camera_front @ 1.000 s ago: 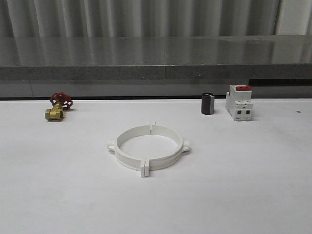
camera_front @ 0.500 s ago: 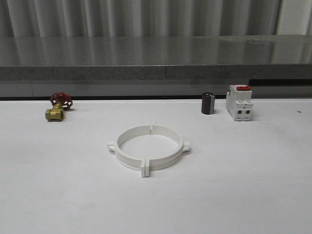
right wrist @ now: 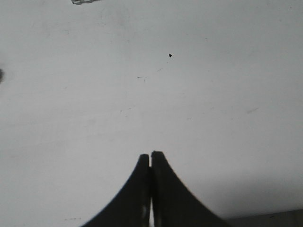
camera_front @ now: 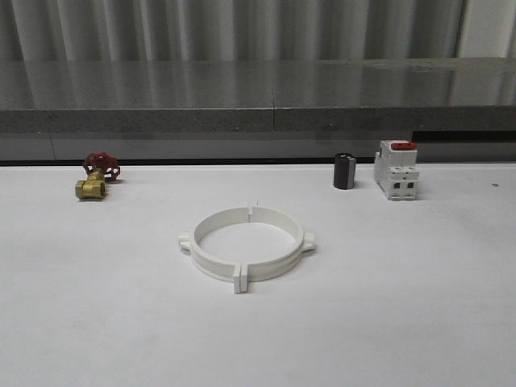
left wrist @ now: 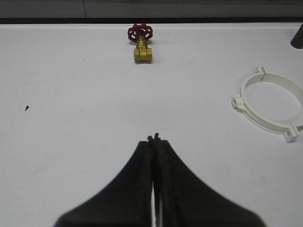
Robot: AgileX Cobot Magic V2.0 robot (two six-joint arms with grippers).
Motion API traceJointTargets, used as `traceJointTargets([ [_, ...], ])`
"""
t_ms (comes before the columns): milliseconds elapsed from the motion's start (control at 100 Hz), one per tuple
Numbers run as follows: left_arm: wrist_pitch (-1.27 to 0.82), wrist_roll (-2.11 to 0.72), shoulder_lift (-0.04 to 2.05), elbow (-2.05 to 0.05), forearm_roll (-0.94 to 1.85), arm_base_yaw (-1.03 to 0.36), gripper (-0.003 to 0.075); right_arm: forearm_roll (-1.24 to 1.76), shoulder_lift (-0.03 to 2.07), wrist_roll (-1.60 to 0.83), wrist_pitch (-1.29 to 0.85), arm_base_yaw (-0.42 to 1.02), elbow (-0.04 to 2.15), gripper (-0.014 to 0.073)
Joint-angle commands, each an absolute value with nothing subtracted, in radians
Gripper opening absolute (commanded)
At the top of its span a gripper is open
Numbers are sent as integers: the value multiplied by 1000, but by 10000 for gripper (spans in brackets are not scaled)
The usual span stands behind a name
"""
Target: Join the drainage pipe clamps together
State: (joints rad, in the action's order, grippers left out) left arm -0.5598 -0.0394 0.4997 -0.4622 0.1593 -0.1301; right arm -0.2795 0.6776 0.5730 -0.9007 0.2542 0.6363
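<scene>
White plastic drainage pipe clamps (camera_front: 246,254) lie joined as one ring, flat near the middle of the table (camera_front: 419,306). We see the brass valve (camera_front: 95,176) at far left, the dark cylinder (camera_front: 344,171) and red-topped breaker block (camera_front: 397,170) at far right. Our left gripper (left wrist: 154,138) and right gripper (right wrist: 150,154) each hover with fingers pressed together, holding nothing.
</scene>
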Motion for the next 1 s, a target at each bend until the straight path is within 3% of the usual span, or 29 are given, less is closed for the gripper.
traceJointTargets([
  [0, -497, -41, 502, -491, 175, -127, -20, -314, 675, 564, -851, 246, 659, -118],
  [340, -497, -41, 502, -491, 175, -127, -20, -300, 634, 450, -691, 215, 644, -118],
  [610, -497, -41, 502, -491, 175, -127, -20, -131, 439, 229, -405, 36, 493, -118],
  [990, -497, -41, 502, -491, 175, -127, -20, -9, 118, 102, -253, 31, 223, -118],
])
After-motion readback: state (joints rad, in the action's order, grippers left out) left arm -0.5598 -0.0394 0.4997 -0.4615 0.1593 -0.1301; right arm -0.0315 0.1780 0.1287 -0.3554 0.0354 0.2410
